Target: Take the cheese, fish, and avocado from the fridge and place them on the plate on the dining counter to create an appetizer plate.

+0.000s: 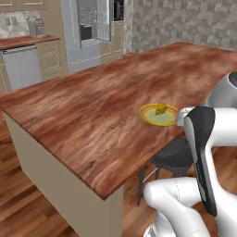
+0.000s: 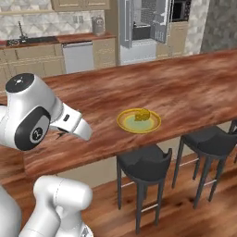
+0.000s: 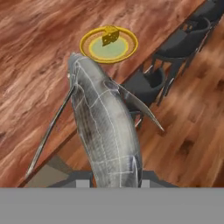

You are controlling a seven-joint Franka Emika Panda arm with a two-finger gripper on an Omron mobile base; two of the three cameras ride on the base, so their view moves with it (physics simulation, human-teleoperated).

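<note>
While the gripper [image 3: 111,177] clamps the grey fish [image 3: 105,131] by one end above the worktop's [image 1: 92,115] near edge, carry it level over the yellow plate [image 3: 87,41], lowering beside the cheese [image 3: 110,36], not onto it.

Bare dining counter [image 2: 185,88] around plate [image 2: 125,124]

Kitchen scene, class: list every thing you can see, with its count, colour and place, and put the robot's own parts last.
dining counter: one, reddish-brown wood, across the middle.
plate: one, yellow, on the counter near its stool-side edge.
cheese: one, yellow-orange wedge, on the plate.
fish: one, grey-white, held in the jaws, short of the plate.
stools: at least two, dark, under the counter edge.
fridge: one, silver-grey, door open, far wall.
dishwasher: one, silver, among beige cabinets.
arm: one, white with dark joints.
</note>
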